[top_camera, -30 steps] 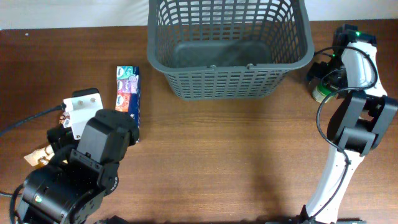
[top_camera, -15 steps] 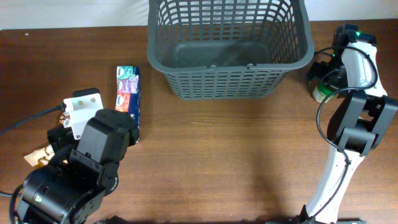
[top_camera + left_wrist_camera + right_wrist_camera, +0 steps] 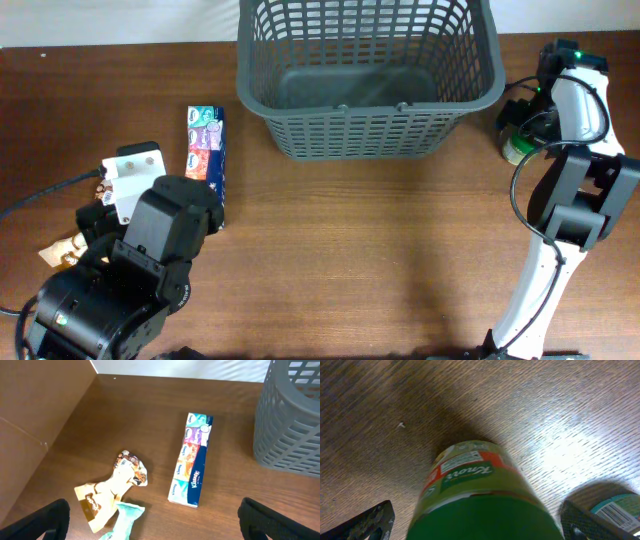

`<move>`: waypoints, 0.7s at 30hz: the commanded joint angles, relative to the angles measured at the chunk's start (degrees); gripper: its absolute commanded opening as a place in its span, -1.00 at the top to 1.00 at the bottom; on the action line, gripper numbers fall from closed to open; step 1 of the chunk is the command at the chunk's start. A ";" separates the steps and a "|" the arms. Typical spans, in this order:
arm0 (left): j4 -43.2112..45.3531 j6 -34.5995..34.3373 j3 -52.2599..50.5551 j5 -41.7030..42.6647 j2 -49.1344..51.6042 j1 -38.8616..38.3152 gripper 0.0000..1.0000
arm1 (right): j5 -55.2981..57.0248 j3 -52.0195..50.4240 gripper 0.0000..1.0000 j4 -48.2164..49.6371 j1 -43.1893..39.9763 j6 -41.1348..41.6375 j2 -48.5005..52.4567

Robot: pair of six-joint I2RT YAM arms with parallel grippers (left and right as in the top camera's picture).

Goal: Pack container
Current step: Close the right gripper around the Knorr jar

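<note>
The container, a large dark grey lattice basket [image 3: 360,130], stands at the back middle of the table with nothing showing inside. Its corner shows in the left wrist view [image 3: 292,425]. My right gripper [image 3: 480,527] is open, its fingers on either side of a green-lidded Knorr jar [image 3: 470,472] right of the basket [image 3: 516,148]. My left gripper [image 3: 162,525] is open and empty above the table at the front left. A long tissue pack [image 3: 192,462] lies ahead of it, and crumpled snack wrappers [image 3: 112,492] to its left.
A small tin can [image 3: 619,506] stands just right of the jar. The white piece with a cable [image 3: 133,170] left of the tissue pack [image 3: 205,150] is part of my left wrist. A teal packet [image 3: 125,519] lies by the wrappers. The left arm's bulk [image 3: 120,280] covers the front left.
</note>
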 commanded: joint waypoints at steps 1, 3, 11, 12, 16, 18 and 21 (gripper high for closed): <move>-0.04 0.28 0.63 0.66 -0.02 0.35 -0.99 | 0.85 -0.20 -0.97 0.17 -0.63 -0.35 0.55; -0.02 0.28 0.61 0.66 -0.02 0.35 -0.99 | 0.55 -0.20 -0.98 0.15 -0.61 -0.35 0.55; -0.02 0.28 0.61 0.66 -0.02 0.35 -0.99 | 0.02 -0.20 -0.98 0.15 -0.61 -0.37 0.57; -0.02 0.28 0.63 0.66 0.00 0.35 -0.99 | 0.02 -0.20 -0.98 0.13 -0.61 -0.37 0.57; -0.02 0.28 0.63 0.66 -0.02 0.35 -0.99 | 0.02 -0.20 -0.98 0.15 -0.61 -0.37 0.57; -0.02 0.28 0.63 0.66 -0.02 0.35 -0.99 | 0.00 -0.20 -0.98 0.13 -0.61 -0.37 0.61; -0.02 0.28 0.63 0.66 0.00 0.35 -0.99 | -0.22 -0.22 -0.98 0.11 -0.61 -0.37 0.94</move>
